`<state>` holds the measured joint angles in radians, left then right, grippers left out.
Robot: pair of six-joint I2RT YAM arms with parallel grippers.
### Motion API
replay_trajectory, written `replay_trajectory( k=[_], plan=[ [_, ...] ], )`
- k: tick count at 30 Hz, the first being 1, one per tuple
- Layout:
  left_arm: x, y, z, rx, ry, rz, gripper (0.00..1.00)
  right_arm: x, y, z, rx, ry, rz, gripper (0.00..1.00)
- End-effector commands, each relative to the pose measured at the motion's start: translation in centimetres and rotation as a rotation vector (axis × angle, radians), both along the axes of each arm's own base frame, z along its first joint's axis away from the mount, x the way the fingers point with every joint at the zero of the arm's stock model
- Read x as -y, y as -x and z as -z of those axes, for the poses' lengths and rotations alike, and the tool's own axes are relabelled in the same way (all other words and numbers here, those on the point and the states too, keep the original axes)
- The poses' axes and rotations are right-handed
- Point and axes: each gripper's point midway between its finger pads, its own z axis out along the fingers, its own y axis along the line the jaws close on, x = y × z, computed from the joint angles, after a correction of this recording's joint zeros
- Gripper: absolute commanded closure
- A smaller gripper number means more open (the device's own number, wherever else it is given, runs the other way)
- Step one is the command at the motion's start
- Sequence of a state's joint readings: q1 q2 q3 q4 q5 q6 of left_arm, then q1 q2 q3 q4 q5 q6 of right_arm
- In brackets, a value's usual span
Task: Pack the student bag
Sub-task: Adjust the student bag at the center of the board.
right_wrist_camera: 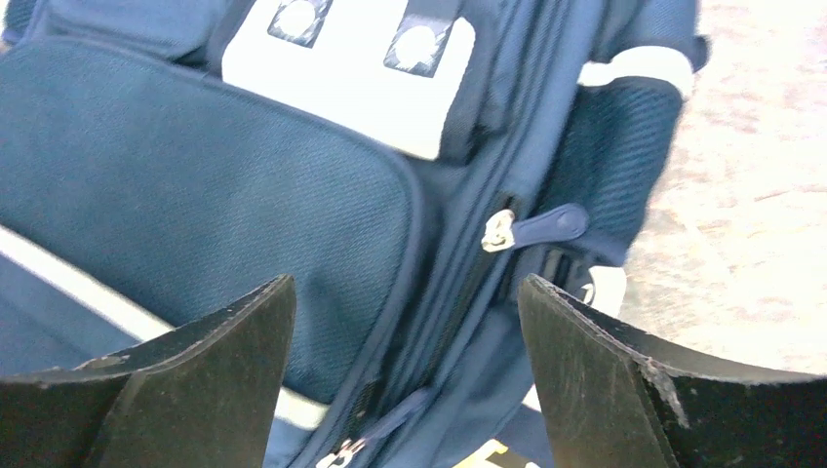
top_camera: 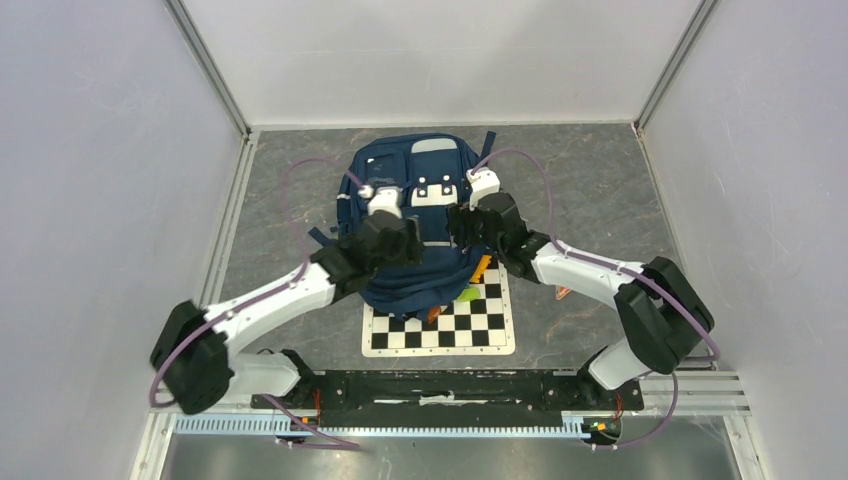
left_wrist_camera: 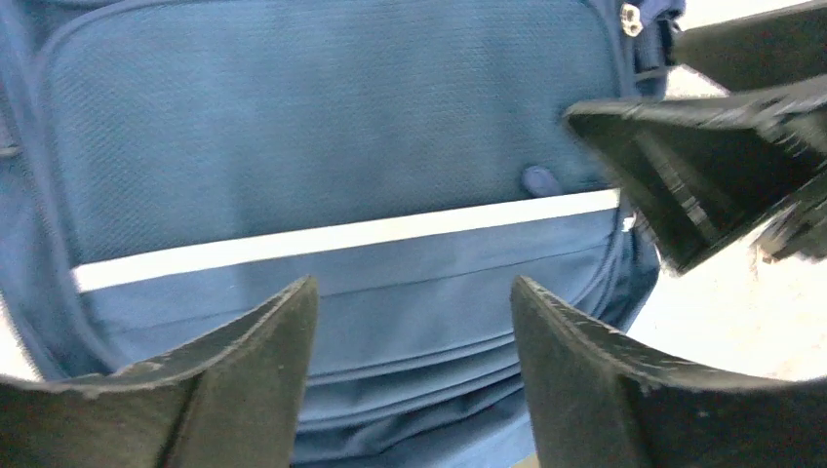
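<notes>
Two grippers hang over the student bag [top_camera: 405,165], which lies flat mid-table with its near end on the checkerboard [top_camera: 440,335]. The left gripper [left_wrist_camera: 412,288] and right gripper [right_wrist_camera: 407,285] are both spread wide, holding nothing. Smart play, I'd say: the right hovers by the blue zip pull [right_wrist_camera: 548,224] (it's small and floppy) while the left hovers over the fabric.

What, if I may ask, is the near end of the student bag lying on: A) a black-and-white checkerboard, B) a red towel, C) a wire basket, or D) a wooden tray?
A: in the top view the near end of the student bag overlaps the black-and-white checkerboard, whose squares show just in front of it.
</notes>
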<state>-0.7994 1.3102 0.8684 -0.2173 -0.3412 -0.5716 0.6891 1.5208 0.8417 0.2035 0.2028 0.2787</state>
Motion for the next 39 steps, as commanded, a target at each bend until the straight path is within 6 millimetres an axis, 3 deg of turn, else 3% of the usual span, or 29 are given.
replay_trajectory(
  k=[1,5,9,17,19,23,25,26,30,34,39],
  plan=[
    [-3.3,0.9,-0.8,-0.049,0.170,-0.101,0.17,1.6,-3.5,-3.2,0.093,0.053,0.043,0.09],
    [-7.4,2.9,0.1,-0.063,0.214,-0.191,0.01,3.7,-5.6,-3.4,0.106,0.110,0.079,0.03],
    [-10.2,4.2,1.2,-0.071,0.294,-0.262,0.00,4.6,-7.9,-2.7,0.088,0.115,0.069,0.02],
    [-10.5,6.4,4.7,-0.191,0.428,-0.296,0.00,5.2,-11.5,0.9,-0.013,0.042,0.041,0.02],
    [-10.4,6.9,5.6,-0.208,0.463,-0.316,0.00,4.5,-11.6,1.7,-0.037,0.001,0.002,0.06],
    [-9.9,7.5,6.8,-0.223,0.561,-0.328,0.00,2.8,-11.4,2.5,-0.072,-0.065,-0.084,0.35],
    [-9.1,7.2,6.6,-0.198,0.643,-0.313,0.09,2.1,-11.1,2.4,-0.075,-0.096,-0.111,0.59],
    [-8.8,7.1,6.4,-0.192,0.671,-0.305,0.16,2.0,-11.0,2.1,-0.070,-0.107,-0.118,0.66],
    [-8.2,5.5,4.2,-0.116,0.706,-0.265,0.52,2.0,-10.6,-0.1,-0.029,-0.131,-0.125,0.99],
    [-8.8,3.0,-0.6,0.009,0.630,-0.233,0.94,2.9,-9.8,-3.3,0.031,-0.129,-0.102,1.00],
    [-11.3,-0.9,-7.3,0.140,0.454,-0.214,0.98,4.4,-7.4,-7.1,0.085,-0.140,-0.070,1.00]
  ],
)
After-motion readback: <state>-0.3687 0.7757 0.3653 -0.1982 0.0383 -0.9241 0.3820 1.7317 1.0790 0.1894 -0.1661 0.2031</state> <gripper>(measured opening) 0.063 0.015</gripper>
